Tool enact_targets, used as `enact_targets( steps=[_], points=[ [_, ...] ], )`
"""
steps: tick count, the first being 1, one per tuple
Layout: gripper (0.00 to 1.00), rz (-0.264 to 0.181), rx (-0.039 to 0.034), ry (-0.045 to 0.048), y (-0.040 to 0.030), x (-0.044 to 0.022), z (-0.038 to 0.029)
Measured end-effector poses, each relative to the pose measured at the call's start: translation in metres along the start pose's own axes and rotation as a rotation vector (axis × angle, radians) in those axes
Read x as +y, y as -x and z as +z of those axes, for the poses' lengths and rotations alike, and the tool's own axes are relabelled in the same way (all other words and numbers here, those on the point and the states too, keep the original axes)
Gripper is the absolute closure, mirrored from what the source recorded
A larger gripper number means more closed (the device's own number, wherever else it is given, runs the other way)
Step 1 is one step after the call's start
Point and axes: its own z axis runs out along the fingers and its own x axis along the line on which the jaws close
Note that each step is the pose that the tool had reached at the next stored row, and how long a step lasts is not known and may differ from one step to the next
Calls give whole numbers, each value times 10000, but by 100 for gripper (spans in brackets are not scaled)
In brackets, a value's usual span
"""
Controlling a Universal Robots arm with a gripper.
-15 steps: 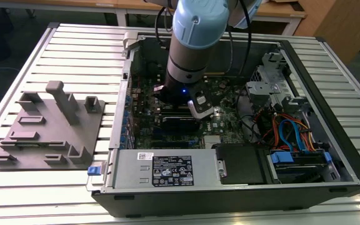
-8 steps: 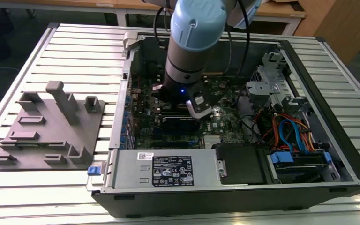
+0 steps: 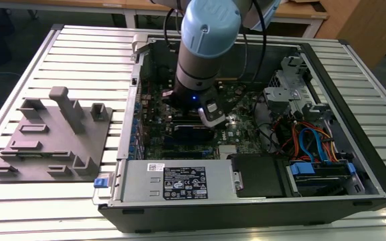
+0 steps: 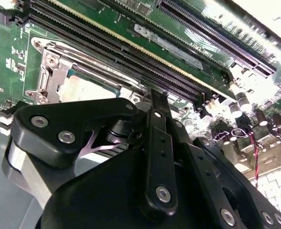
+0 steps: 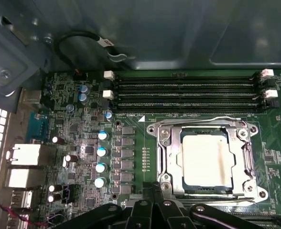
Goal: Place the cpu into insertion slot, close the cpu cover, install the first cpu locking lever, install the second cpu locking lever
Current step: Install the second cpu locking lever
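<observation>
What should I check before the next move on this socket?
1. cpu lying flat in the insertion slot: ok.
2. cpu cover down around the chip: ok.
3. Locking levers latched: cannot tell; a thin wire lever runs along the cover's edge.
4. claw close beside the cover's edge: ok.
5. claw carrying nothing: ok.
6. memory slots apart from the claw: ok.
</observation>
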Motion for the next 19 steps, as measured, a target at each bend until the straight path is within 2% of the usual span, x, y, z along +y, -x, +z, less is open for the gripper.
enact_targets(
  steps=[3,6,9,14,19],
  points=[
    [89,-2,0,49,-7,5,7],
    [89,-3,2,49,-14,12,-9],
    [89,-3,1,50,-24,32,-75],
    [89,-2,2,50,-44,78,-229],
    [89,3,1,51,-47,78,-231]
  ],
)
